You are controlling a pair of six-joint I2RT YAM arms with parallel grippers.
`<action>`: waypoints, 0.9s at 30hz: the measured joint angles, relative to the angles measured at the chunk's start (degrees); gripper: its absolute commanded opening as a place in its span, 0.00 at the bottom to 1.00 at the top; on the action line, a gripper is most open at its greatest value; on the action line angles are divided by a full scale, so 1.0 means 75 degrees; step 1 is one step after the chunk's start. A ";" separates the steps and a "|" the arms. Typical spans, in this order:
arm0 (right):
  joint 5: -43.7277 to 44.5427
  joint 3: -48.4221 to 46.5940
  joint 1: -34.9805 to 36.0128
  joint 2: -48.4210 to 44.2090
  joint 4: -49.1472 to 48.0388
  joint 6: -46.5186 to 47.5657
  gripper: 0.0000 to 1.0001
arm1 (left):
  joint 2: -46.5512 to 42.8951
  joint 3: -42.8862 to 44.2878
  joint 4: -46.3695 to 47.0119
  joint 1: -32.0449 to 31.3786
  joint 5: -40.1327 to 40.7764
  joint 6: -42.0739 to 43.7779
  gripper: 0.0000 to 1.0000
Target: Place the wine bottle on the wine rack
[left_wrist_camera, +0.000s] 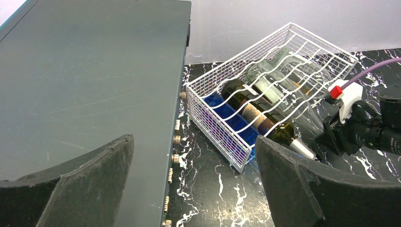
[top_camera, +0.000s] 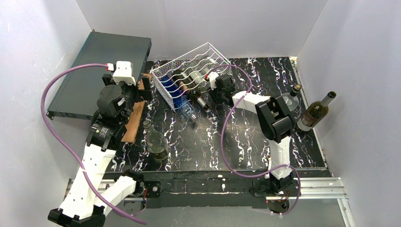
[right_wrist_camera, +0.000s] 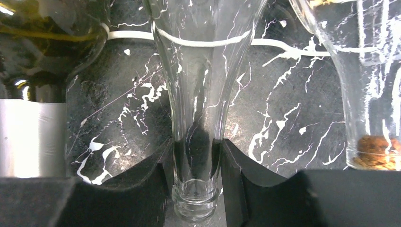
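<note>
Right gripper [right_wrist_camera: 196, 165]: clamped on the neck of the clear wine bottle [right_wrist_camera: 201, 94], just above the lip. Both black fingers [right_wrist_camera: 151, 184] press against the glass, one on each side.

Wine bottle: in the right wrist view it runs from the bottom centre of the frame to the top centre, widening away from the gripper. A white wire of the wine rack [top_camera: 196, 66] crosses its shoulder near the top edge.

Neighbours in the same view: a dark bottle with a silver foil neck [right_wrist_camera: 28, 137] at the left edge, and a clear corked bottle [right_wrist_camera: 373, 151] at the right edge.

Wine rack: stands skewed on the black marbled tabletop [top_camera: 246, 137], upper centre of the overhead view, bottles lying inside. The right gripper is at its lower right side.

Left gripper [left_wrist_camera: 194, 142]: fingers wide apart, nothing between them, beside the dark grey box [top_camera: 108, 61] at upper left.

Other items: a dark bottle [top_camera: 316, 113] stands at the right edge of the tabletop
</note>
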State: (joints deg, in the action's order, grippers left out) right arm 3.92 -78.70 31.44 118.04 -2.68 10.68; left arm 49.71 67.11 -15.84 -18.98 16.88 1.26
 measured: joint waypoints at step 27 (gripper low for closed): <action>0.0181 0.0294 0.0012 -0.0909 -0.0020 -0.0207 0.84 | -0.0023 -0.0003 0.0009 -0.0035 -0.0029 -0.0026 0.99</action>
State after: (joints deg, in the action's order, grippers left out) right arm 5.28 -76.49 31.53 111.22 -2.83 9.13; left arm 49.54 67.09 -15.77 -19.25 16.67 1.06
